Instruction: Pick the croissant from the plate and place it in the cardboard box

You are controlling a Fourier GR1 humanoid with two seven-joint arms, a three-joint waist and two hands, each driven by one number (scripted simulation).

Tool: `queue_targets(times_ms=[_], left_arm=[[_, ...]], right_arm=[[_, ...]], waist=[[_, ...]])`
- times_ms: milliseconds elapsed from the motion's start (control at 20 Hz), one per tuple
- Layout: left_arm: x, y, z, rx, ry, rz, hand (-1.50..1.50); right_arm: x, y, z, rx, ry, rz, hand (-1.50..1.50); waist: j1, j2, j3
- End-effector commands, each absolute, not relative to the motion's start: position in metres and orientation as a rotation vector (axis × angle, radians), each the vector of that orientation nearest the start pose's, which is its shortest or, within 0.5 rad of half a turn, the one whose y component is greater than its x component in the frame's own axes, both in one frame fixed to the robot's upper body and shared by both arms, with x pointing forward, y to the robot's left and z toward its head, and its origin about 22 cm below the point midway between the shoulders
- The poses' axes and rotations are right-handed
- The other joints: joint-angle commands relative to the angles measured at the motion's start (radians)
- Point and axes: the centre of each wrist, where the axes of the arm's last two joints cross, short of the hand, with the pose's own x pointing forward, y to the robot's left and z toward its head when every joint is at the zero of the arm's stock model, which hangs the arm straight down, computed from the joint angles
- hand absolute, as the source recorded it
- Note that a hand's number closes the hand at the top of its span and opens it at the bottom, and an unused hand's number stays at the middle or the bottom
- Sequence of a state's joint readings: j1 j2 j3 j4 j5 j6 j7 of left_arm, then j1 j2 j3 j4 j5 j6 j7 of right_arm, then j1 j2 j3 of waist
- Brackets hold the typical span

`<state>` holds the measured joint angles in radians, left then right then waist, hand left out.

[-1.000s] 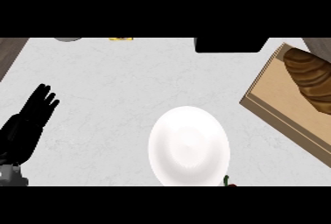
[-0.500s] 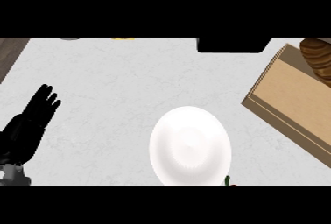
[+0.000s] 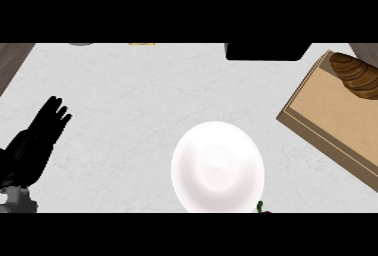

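From my head view, my left hand point(image 3: 33, 147) rests at 9 o'clock on the desk point(image 3: 140, 85), fingers point(image 3: 53, 111) straight and holding nothing; my right hand is out of sight. The croissant point(image 3: 356, 75) is in the air above the box point(image 3: 336, 117) at 2 o'clock. The plate point(image 3: 218, 170) at 6 o'clock is bare. I judge setting the croissant down inside remains, without nudging the box.

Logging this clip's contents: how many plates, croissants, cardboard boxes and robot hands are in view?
Plate: 1
Croissant, above the box: 1
Cardboard box: 1
Left hand, open at the left edge: 1
Total: 4
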<state>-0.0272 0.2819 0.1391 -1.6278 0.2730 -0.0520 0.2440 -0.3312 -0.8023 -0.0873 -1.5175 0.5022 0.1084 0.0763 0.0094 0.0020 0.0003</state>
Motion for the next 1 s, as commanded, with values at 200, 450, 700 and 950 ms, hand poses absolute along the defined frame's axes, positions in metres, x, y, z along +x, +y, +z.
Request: queue_targets(times_ms=[200,450,700,950], left_arm=[[0.249,0.324,0.063,0.055,-1.457,0.041,0.00],[0.236,0.319,0.057,0.035,-1.457,0.046,0.00],[0.243,0.325,0.057,0.065,-1.453,0.043,0.00],[0.241,0.322,0.049,0.068,-1.446,0.047,0.00]], right_arm=[[0.317,-0.409,0.126,-0.983,-1.202,0.849,-1.50],[0.317,-0.421,0.099,-0.890,-1.292,0.908,-1.50],[0.318,-0.417,0.106,-0.820,-1.528,0.694,-1.50],[0.307,-0.455,0.114,-0.723,-1.641,0.290,-1.50]], waist=[[0.009,0.003,0.000],[0.001,-0.001,0.000],[-0.009,-0.002,0.000],[-0.019,-0.002,0.001]])
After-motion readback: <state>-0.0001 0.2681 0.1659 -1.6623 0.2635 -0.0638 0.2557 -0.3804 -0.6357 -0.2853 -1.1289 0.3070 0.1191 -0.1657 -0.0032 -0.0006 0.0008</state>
